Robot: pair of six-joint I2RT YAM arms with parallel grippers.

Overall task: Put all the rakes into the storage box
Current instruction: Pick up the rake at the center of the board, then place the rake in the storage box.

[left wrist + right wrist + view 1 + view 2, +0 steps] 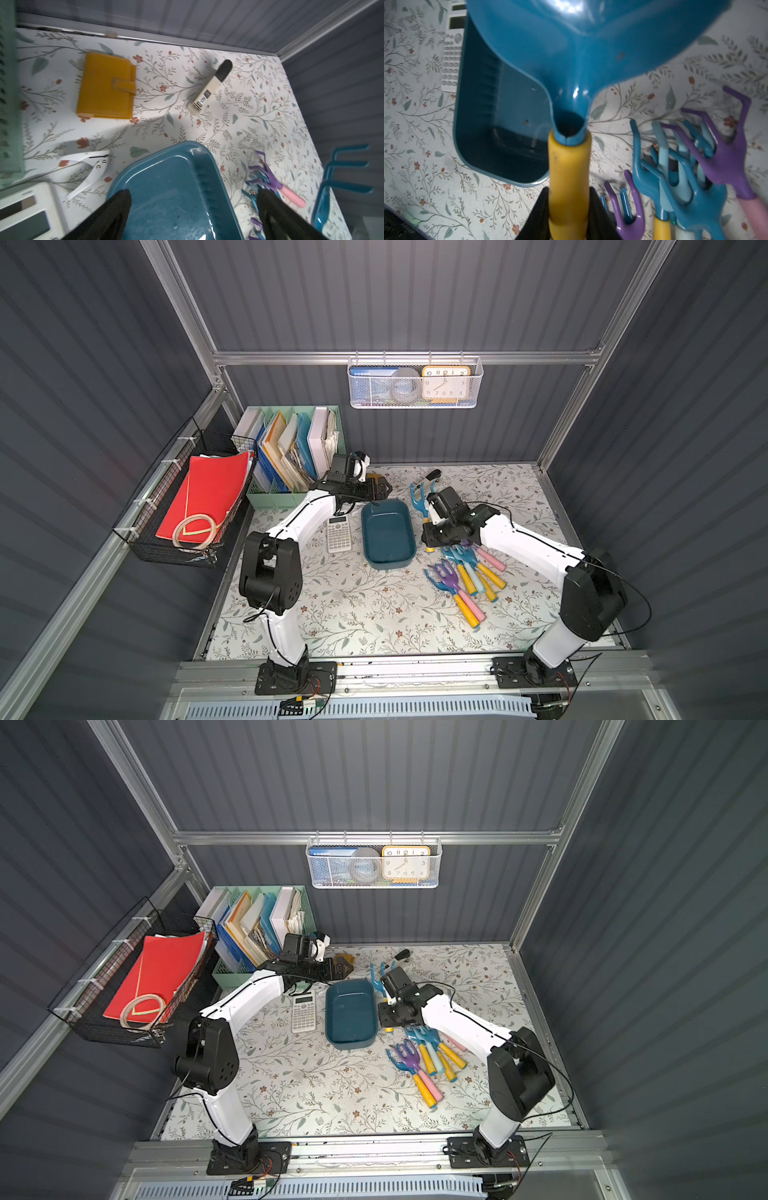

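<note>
rake (419, 501), blue head and yellow grip, sits just right of frame centre in a top view; tines point to the upper frame, grip end to the lower frame, so its long axis runs near up-down in the frame

right pincer (568, 195) is clamped tight on the yellow grip, well back from the head, which sticks out ahead of the jaws; rake looks lifted clear of the surface (374, 614), head blurred in the right wrist view

storage box (388, 535) lies just left of the rake in the frame, beside it and not under it, nothing inside; its long side is near parallel to the rake's axis, so the coming move looks like a short sideways carry to frame left, then lower, with little or no turn

rake looks about as long as the box, so the lengthways fit is tight and an end may ride on the rim

right arm is nearer and already has it

left pincer (193, 194), jaws spread wide with nothing in them, hovers over the box's upper-frame end and may crowd the tines going in

pile of other rakes (465, 576) lies lower right of the box near the held grip end; calculator (338, 534) lies along the box's far long side, out of the path
</note>
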